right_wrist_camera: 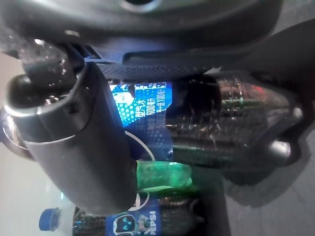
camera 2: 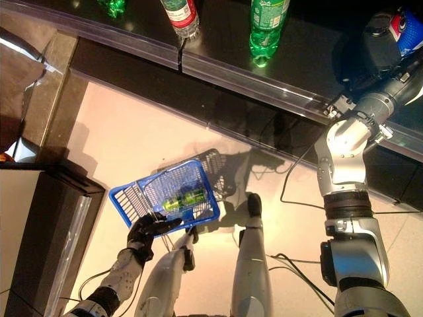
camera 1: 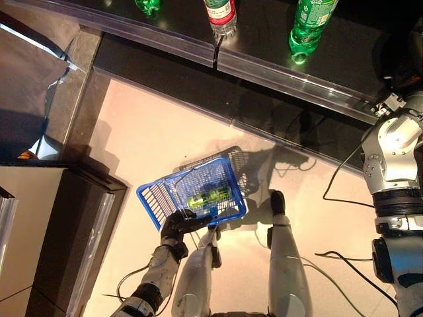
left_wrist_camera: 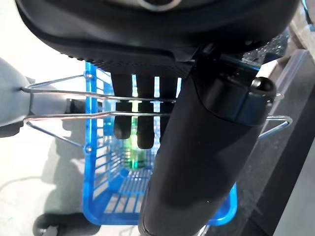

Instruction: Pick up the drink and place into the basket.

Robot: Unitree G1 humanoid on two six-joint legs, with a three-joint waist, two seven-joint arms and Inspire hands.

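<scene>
The blue basket (camera 1: 158,195) hangs just above the floor at the lower middle. My left hand (camera 1: 178,224) is shut on its thin wire handles (left_wrist_camera: 74,118). A green drink (camera 1: 208,196) lies on its side in the basket and also shows in the left wrist view (left_wrist_camera: 133,157). My right hand (camera 2: 380,33) is up at the dark shelf at the far right. It is curled round a dark bottle with a blue label (right_wrist_camera: 226,123), with the thumb (right_wrist_camera: 83,137) across the bottle. The bottle stands on the shelf (camera 2: 408,30).
On the shelf behind a clear front rail (camera 1: 264,72) stand green bottles (camera 1: 307,23) and a red-labelled bottle (camera 1: 220,13). A green bottle (right_wrist_camera: 162,177) and another blue-labelled bottle (right_wrist_camera: 133,221) stand beside the held one. A dark counter (camera 1: 59,231) stands at the left.
</scene>
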